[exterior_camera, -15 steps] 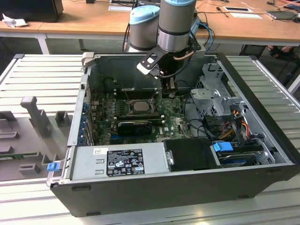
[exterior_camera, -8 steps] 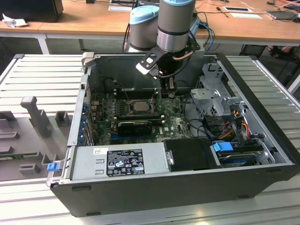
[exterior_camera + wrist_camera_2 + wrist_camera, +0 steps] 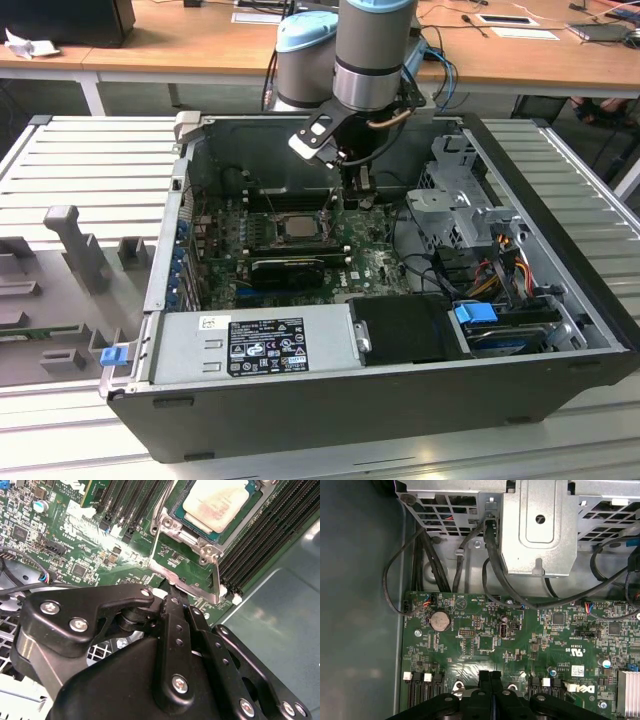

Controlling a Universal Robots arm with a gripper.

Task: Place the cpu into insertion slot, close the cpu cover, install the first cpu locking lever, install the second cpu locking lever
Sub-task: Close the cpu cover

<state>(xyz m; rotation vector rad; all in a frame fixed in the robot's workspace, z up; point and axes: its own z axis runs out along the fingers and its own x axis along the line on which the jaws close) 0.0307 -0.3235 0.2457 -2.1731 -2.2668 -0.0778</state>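
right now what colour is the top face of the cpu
Pale tan-silver with a faint pinkish smudge; the cpu shows best in the second wrist view.

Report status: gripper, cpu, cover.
Gripper shut, tip at the cover's free edge. Cpu seated in its socket. Cover open, not yet closed.

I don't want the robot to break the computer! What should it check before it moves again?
1. cpu lying in the insertion slot: ok.
2. cpu cover shut over the cpu: not ok, it stands open.
3. End effector fingers together: ok.
4. End effector tip touching the cpu cover's edge: cannot tell; in the second wrist view it is right beside it.
5. End effector apart from the memory slots: ok.
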